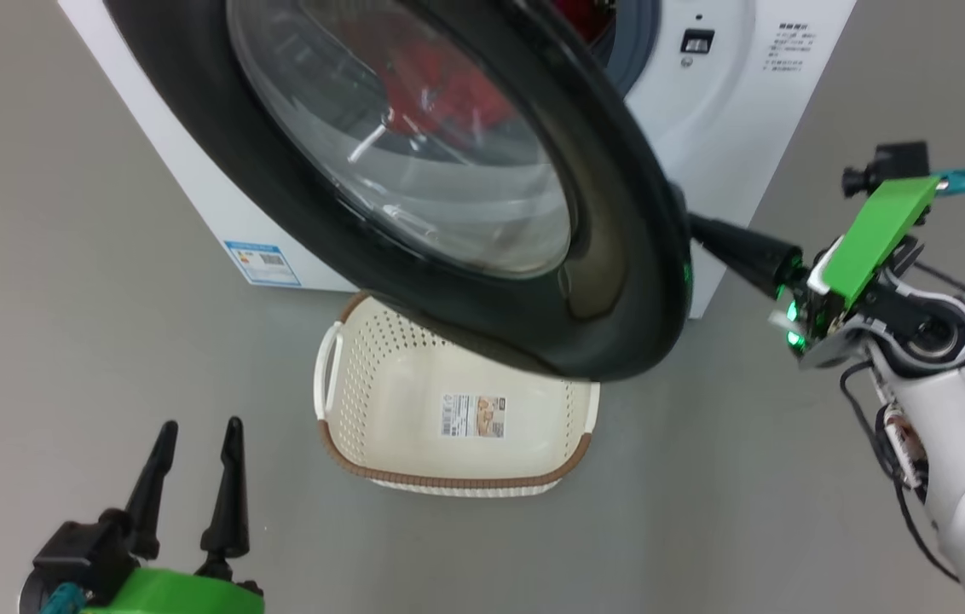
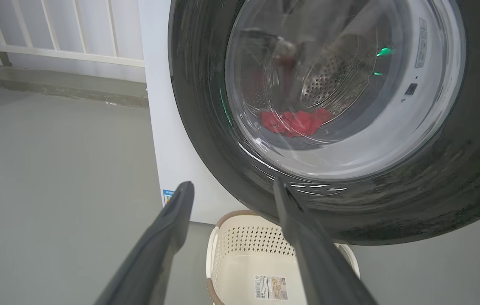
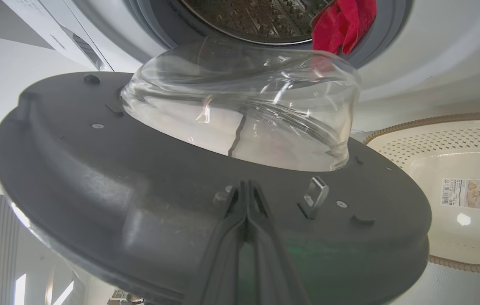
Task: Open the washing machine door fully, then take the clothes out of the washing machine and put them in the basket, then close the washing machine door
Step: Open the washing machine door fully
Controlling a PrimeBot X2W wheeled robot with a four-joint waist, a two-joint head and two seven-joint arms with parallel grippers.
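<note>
door half open: push it wide

left gripper (image 1: 200,424) sits low, fingers apart, empty. the door (image 1: 619,256) hangs over the basket (image 1: 448,482), hiding its far end. clothes (image 3: 341,21) lie inside the machine (image 1: 704,102). right gripper (image 3: 246,186), fingers pressed together, lies against the door's inner face by the latch (image 3: 314,197). best to push outward near the rim, steadily. hinge is cut off.

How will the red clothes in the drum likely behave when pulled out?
Probably floppy: the clothes lie crumpled and spill over the grey ring, so they should sag and trail. Thin fabric, so likely light. A fold might catch on the ring.
</note>
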